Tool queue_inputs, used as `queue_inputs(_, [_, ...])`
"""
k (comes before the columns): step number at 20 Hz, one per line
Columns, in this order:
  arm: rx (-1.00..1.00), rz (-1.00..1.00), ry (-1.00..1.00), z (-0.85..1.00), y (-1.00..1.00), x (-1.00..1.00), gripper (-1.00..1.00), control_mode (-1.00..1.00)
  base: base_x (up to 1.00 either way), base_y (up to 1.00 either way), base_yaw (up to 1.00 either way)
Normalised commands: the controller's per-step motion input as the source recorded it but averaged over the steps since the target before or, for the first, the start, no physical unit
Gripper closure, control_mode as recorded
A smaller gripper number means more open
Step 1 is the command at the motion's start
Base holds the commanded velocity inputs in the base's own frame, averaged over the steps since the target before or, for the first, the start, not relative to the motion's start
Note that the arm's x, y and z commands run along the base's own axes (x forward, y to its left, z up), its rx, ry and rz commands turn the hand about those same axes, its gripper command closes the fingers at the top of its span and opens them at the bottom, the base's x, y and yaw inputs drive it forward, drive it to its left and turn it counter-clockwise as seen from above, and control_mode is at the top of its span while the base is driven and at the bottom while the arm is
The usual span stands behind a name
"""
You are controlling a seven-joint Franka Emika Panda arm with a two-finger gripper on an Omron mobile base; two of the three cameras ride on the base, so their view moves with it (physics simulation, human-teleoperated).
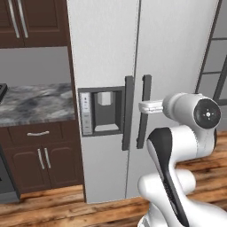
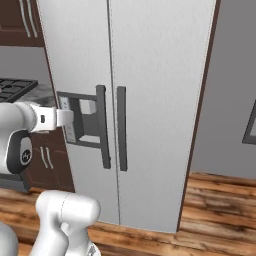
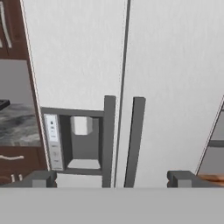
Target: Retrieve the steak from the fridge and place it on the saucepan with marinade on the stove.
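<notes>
My fingers (image 3: 43,178): spread wide apart, holding nothing, 1 tip at each lower corner of the hand view.
My gripper (image 3: 112,178): level, pointed at the fridge front, short of touching it.
Fridge (image 1: 133,48): both doors shut, silver-grey, standing on the wood floor (image 1: 66,208).
Handles (image 3: 134,140): 2 dark vertical bars either side of the door seam, between my tips.
Dispenser (image 1: 103,111): recessed in the left door, just beside the left handle.
Stove (image 2: 15,87): a corner of black grate beyond the fridge's left side.
Counter (image 1: 35,102): grey marble, touching the fridge's left side.
Steak: I cannot tell; doors closed.
</notes>
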Motion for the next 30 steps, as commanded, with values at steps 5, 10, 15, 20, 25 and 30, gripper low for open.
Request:
queue_inputs(5, [-0.04, 0.0, -0.2, -0.35, 0.0, 0.0, -1.0, -1.0, 0.0, 0.0, 0.0])
queue_inputs(10, [-0.03, 0.0, -0.21, -0.54, 0.0, 0.01, -1.0, -1.0, 0.0, 0.0, 0.0])
queue_inputs(15, [0.0, 0.0, -0.19, -0.61, 0.0, 0.19, -1.0, -1.0, 0.0, 0.0, 0.0])
queue_inputs(20, [0.0, 0.0, -0.16, -0.61, -0.08, 0.47, -1.0, -1.0, 0.0, 0.0, 0.0])
queue_inputs(25, [0.0, 0.01, -0.19, -0.65, -0.25, 0.38, -1.0, -1.0, 0.0, 0.0, 0.0])
queue_inputs(30, [0.0, 0.01, -0.2, -0.57, -0.23, 0.31, -1.0, -1.0, 0.0, 0.0, 0.0])
